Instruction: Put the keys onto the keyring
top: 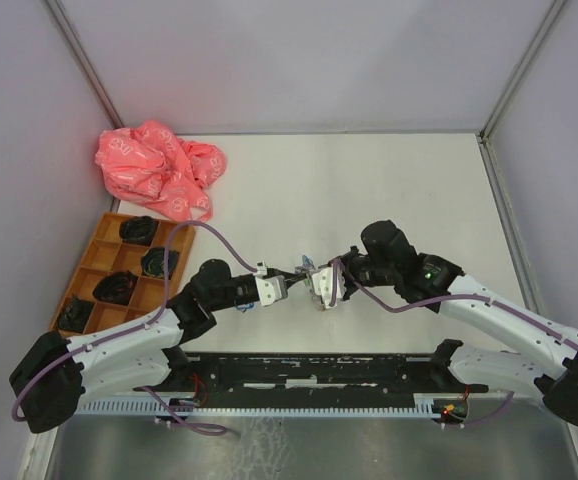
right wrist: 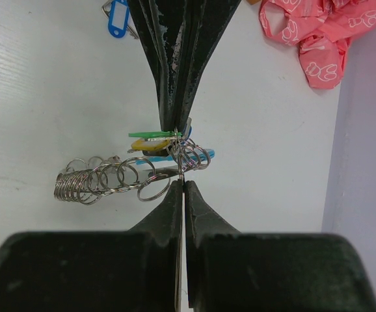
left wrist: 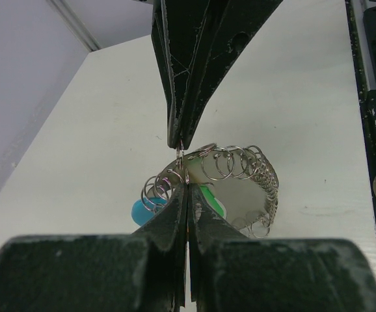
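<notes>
The keyring (left wrist: 240,162) is a chain of many small silver rings, hanging above the white table between my two grippers. Keys with green (right wrist: 152,134), yellow (right wrist: 150,145) and blue (right wrist: 201,155) tags hang bunched at one end of it. My left gripper (left wrist: 187,183) is shut on one ring at that end. My right gripper (right wrist: 183,183) is shut on the same cluster from the opposite side, tip to tip with the left one. In the top view the two grippers (top: 304,275) meet at table centre. Another key with a blue tag (right wrist: 116,18) lies on the table.
A crumpled pink plastic bag (top: 159,170) lies at the back left. An orange compartment tray (top: 104,262) with dark items stands at the left edge. A black rail (top: 319,370) runs along the near edge between the arm bases.
</notes>
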You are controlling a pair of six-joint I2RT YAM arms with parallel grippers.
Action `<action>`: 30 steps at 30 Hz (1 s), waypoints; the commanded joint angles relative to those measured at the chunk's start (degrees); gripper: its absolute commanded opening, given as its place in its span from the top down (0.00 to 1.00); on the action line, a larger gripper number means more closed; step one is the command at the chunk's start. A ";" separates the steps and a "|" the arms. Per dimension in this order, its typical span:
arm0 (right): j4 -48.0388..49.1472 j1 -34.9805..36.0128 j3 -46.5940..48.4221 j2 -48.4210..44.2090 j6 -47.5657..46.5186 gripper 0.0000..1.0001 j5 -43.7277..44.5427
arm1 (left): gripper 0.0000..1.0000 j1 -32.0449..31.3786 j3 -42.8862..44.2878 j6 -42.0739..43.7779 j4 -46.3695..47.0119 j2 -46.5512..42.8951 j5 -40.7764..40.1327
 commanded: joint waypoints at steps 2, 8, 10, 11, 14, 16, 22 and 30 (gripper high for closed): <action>2.18 0.38 1.99 -0.61 0.90 0.99 0.39 | 0.97 -0.14 2.12 2.49 0.62 -1.32 -0.03; 2.18 0.38 2.23 -0.48 1.29 0.99 -0.20 | 0.97 -0.13 2.18 2.52 1.04 -1.11 0.06; 2.14 0.38 2.28 -0.44 1.34 0.99 -0.22 | 0.97 -0.15 2.24 2.51 1.07 -1.11 -0.11; 2.13 0.38 2.24 -0.35 1.30 0.99 -0.27 | 0.97 -0.16 2.28 2.53 1.18 -1.08 -0.19; 2.09 0.38 2.29 -0.25 1.38 0.99 -0.48 | 0.97 -0.14 2.30 2.56 1.33 -0.98 -0.17; 1.96 0.38 2.37 -0.23 1.46 0.99 -0.65 | 0.97 -0.11 2.42 2.49 1.34 -0.81 -0.33; 1.78 0.37 2.42 -0.12 1.47 0.99 -0.67 | 0.97 -0.11 2.47 2.61 1.42 -0.76 -0.13; 1.70 0.47 2.70 0.00 1.62 0.99 -0.75 | 0.97 -0.16 2.60 2.45 1.51 -0.44 0.40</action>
